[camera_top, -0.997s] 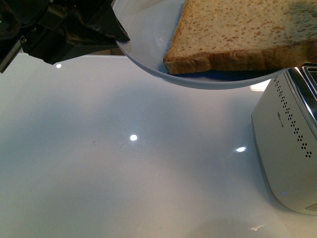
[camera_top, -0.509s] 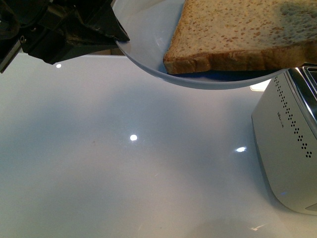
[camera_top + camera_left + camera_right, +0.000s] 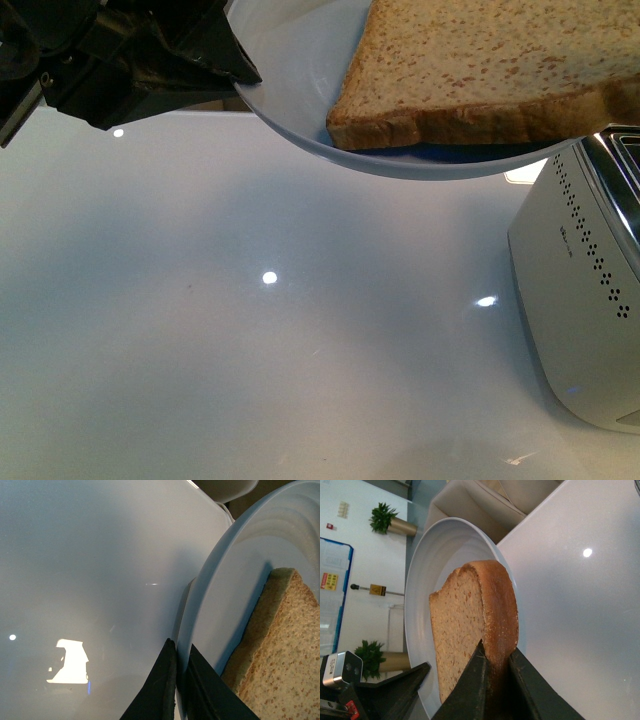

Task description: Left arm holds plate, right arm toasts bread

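The table (image 3: 250, 350) lies bare and glossy in front, and the toaster (image 3: 585, 300) stands on it at the right, just as a second ago. Above them the plate (image 3: 290, 70) hangs tilted in the air and has not moved. The left gripper (image 3: 181, 647) has its fingers pinched on the plate's rim, one on each face. The bread (image 3: 480, 60) rests on the plate but has shifted: its near corner now sits a little further left along the dish, and the dark patch that lay on its far right part is gone. The right gripper (image 3: 496, 650) has its fingers clamped on the slice's crust edge. I judge that the grasp is made and the pull off the plate is just starting, with the lift and the carry to the toaster slot yet to do. Beyond are potted plants (image 3: 382, 517) by a wall
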